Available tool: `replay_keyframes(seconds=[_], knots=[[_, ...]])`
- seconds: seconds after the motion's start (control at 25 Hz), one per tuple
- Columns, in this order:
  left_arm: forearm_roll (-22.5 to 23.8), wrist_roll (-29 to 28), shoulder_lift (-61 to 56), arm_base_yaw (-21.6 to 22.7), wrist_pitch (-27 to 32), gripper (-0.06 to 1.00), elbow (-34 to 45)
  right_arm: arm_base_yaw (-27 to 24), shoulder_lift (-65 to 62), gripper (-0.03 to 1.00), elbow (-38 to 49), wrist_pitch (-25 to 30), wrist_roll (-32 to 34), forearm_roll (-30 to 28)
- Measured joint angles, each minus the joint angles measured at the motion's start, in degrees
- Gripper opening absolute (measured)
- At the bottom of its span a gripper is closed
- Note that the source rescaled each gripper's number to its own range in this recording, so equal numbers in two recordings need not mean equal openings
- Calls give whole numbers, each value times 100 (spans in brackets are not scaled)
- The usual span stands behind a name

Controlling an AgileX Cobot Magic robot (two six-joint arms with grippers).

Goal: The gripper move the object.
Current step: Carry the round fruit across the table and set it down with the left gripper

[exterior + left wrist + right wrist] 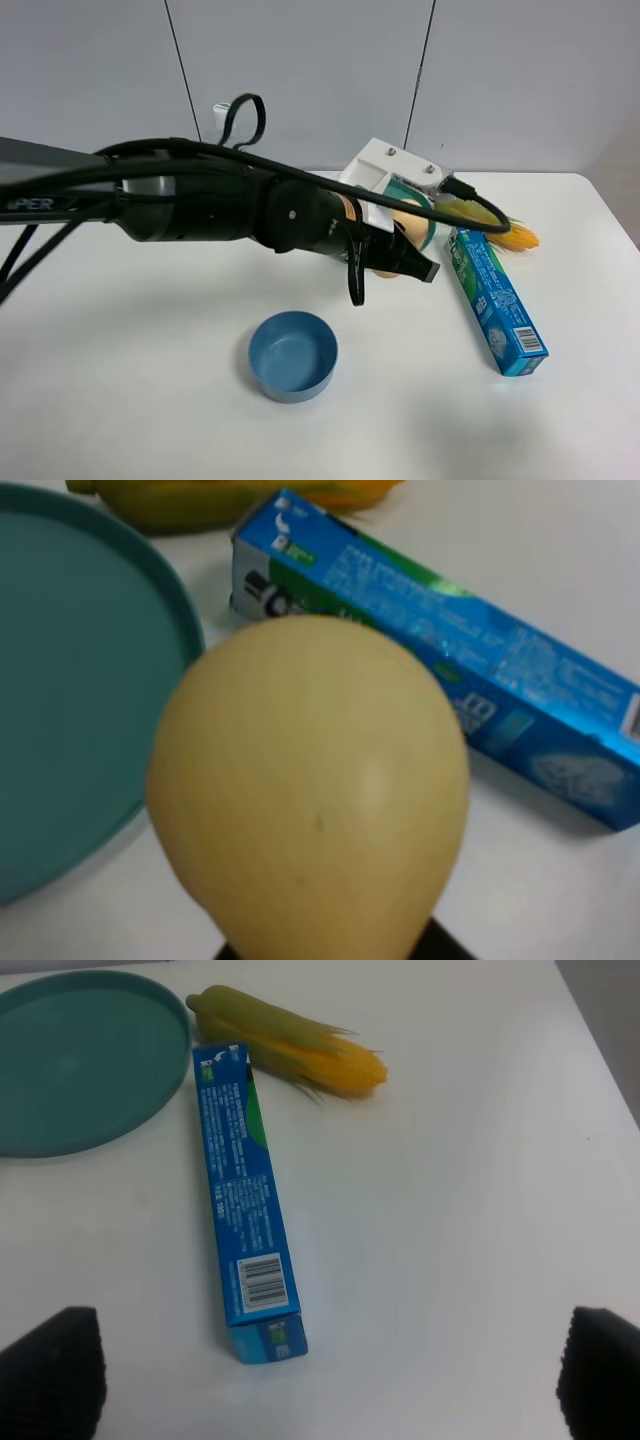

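The object, a tan-orange round fruit point(310, 790), fills the left wrist view and shows in the high view point(407, 226) between black fingers. My left gripper point(400, 258), black with a white mounting block point(392, 165), reaches across the middle and is shut on the fruit, beside the rim of a teal plate point(428, 222). I cannot tell whether the fruit touches the table. My right gripper point(320, 1380) is open and empty; its black fingertips point(52, 1370) stand wide apart above the table near the end of a blue box. It does not show in the high view.
A blue toothpaste box point(495, 300) lies right of the plate, also in the right wrist view point(242, 1200). A yellow-green corn cob point(512, 235) lies behind it. A blue bowl point(293, 355) stands at the front centre. The teal plate point(70, 700) is right by the fruit.
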Motion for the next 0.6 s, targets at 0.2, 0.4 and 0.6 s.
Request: replay_keyframes(seconds=[0.2, 0.4, 0.6], knots=[[0, 0, 447, -25, -89, 0, 0, 0, 0, 100, 0, 0, 0, 0], [122, 0, 614, -181, -212, 0, 0, 0, 0, 100, 0, 0, 0, 0], [150, 0, 661, -217, -374, 0, 0, 0, 0, 100, 0, 0, 0, 0]])
